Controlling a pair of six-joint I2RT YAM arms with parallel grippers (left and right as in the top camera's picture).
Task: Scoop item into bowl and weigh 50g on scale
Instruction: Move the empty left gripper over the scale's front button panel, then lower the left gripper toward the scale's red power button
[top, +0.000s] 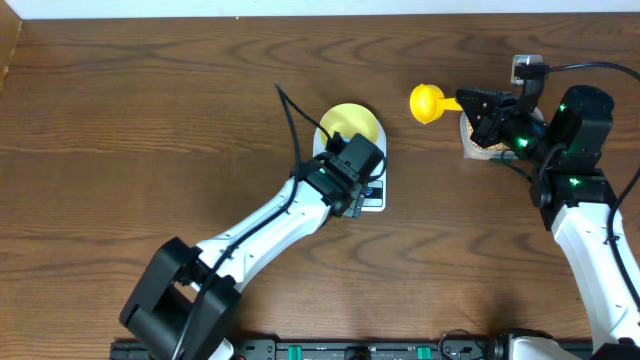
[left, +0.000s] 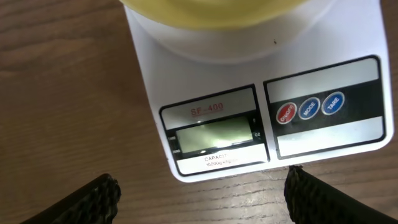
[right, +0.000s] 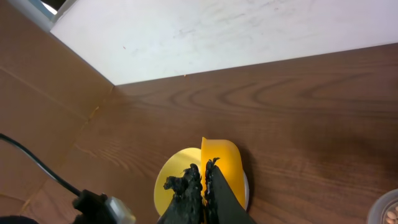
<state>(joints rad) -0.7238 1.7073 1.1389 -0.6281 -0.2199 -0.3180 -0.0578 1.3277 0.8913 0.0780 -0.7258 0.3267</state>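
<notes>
**A:** Left gripper (left: 199, 199) sits right over the scale (left: 261, 124), fingers spread wide, pinching nothing. Display is in its view but I can't read a number off it. Bowl (top: 352, 126) is on the platform, looks centred.

**B:** Right gripper (top: 482, 104)?

**A:** Pressed together on the scoop (top: 430, 101) handle, cup held up between the tub (top: 480, 140) and the bowl, pointing at the bowl. Can't tell whether there are beans in the cup. Beans (top: 484, 146) show as a tan patch in the tub under the wrist, mostly hidden.

**B:** So it's the carry across to the bowl, I'd guess. Advice?

**A:** Keep the cup level on the way, get its lip over the bowl's middle before tipping, then roll the wrist slowly so beans trickle. Small scoops near the target. Left arm should keep off the platform or the reading is junk.

**B:** And check the display is awake and zeroed with the bowl on.
</notes>
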